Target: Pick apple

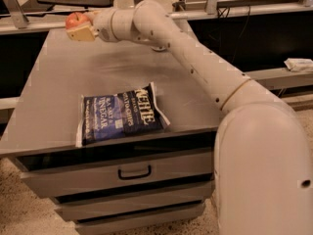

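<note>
the gripper point(78, 27) is at the far left corner of the desk point(54, 87), at the end of the long cream arm point(195, 65) that reaches across the top. it is clenched on the apple point(75, 19), which sits at the gripper's tip, its red-orange top showing just above a tan finger point(82, 34). the apple is clear of the desk. a dark blue chip bag point(120, 115) lies flat well nearer the camera than the gripper, near the desk's front edge above the drawers point(117, 177).
</note>
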Controlling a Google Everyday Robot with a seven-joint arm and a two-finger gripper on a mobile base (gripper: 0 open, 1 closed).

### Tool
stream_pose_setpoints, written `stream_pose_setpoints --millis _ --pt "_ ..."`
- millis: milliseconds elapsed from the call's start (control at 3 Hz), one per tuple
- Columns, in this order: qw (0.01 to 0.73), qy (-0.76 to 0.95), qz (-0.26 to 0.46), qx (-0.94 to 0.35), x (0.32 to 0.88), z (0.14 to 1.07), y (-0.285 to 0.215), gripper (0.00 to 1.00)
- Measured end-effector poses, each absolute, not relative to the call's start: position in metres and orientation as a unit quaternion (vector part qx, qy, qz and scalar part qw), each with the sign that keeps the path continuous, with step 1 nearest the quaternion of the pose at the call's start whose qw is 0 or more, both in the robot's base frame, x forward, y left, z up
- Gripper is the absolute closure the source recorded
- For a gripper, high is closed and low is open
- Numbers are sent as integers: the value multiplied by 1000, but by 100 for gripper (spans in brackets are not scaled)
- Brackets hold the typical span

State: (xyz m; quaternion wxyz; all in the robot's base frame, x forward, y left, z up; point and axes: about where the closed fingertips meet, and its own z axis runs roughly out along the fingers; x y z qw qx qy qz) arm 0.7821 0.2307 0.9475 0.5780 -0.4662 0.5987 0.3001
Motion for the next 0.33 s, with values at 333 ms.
stream_pose_setpoints --millis 333 --pt "584 590 296 -473 780 949 230 100"
